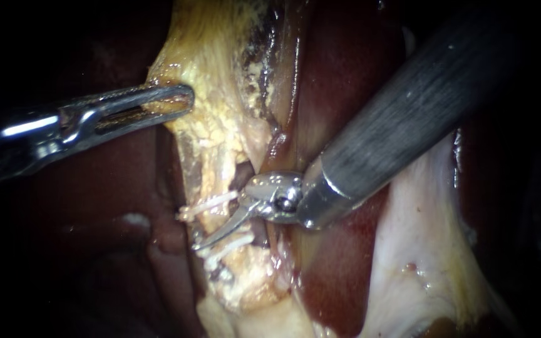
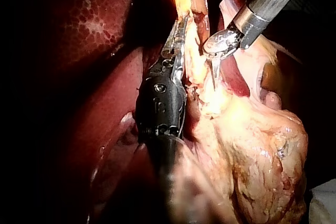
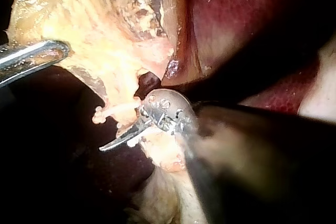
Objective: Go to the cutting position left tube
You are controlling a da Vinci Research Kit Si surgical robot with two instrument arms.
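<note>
Endoscope view: left instrument (image 1: pixel 181 100) jaws clamped on yellow tissue (image 1: pixel 220 81); right instrument (image 1: pixel 203 243) jaws closed together, tip between two clips (image 1: pixel 211 204).

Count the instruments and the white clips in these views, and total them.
Instruments: 2 (left instrument, gripping yellowish tissue; right instrument)
White clips: 2 clearly visible (upper clip, lower clip)
Total: 4
</note>
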